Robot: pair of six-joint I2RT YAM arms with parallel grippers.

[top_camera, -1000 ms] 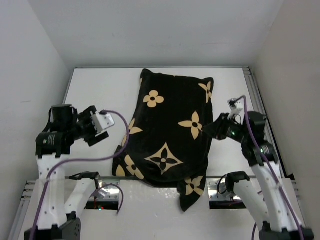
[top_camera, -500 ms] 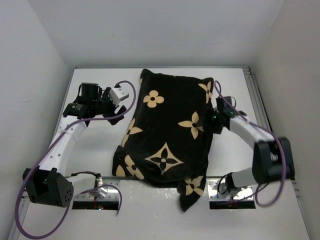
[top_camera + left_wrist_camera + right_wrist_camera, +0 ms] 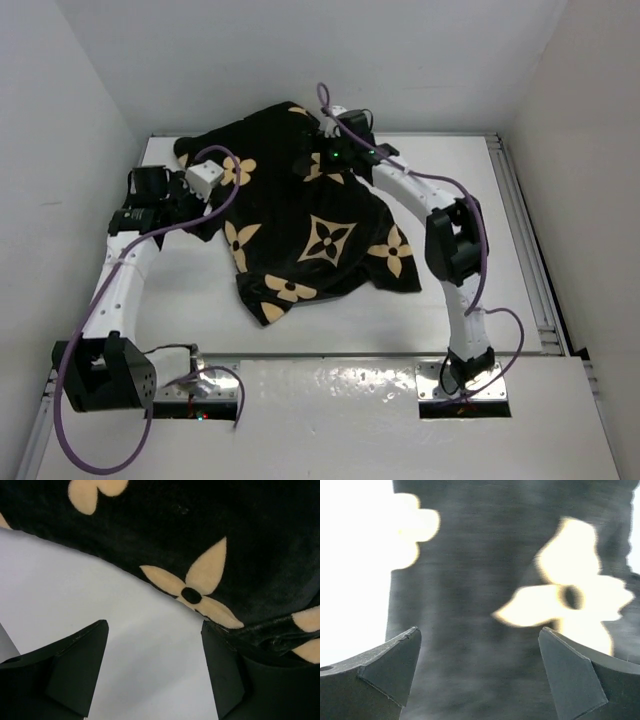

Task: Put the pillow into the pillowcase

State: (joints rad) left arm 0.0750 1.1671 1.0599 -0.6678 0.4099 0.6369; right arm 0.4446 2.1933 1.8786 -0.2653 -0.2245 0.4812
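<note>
The pillowcase (image 3: 320, 225), black with tan flowers and stars, lies bunched and slanted across the far left and middle of the white table (image 3: 500, 200). The pillow is hidden. My left gripper (image 3: 185, 210) is at the case's far left edge. In the left wrist view the left gripper (image 3: 154, 625) is open over bare table, its right finger (image 3: 225, 670) overlapping the pillowcase (image 3: 210, 535) hem. My right gripper (image 3: 310, 160) reaches over the far part of the case. It stands open just above the blurred pillowcase (image 3: 480, 580) with nothing between the fingers.
White walls close the table in at the back (image 3: 300, 70), left and right. A metal rail (image 3: 525, 240) runs along the right edge. A metal plate (image 3: 330, 390) with the arm bases spans the near edge. Purple cables (image 3: 235, 165) loop off both wrists.
The pillowcase has shifted toward the far left and turned slantwise. The right arm has stretched out to the far side. The right gripper has opened.
</note>
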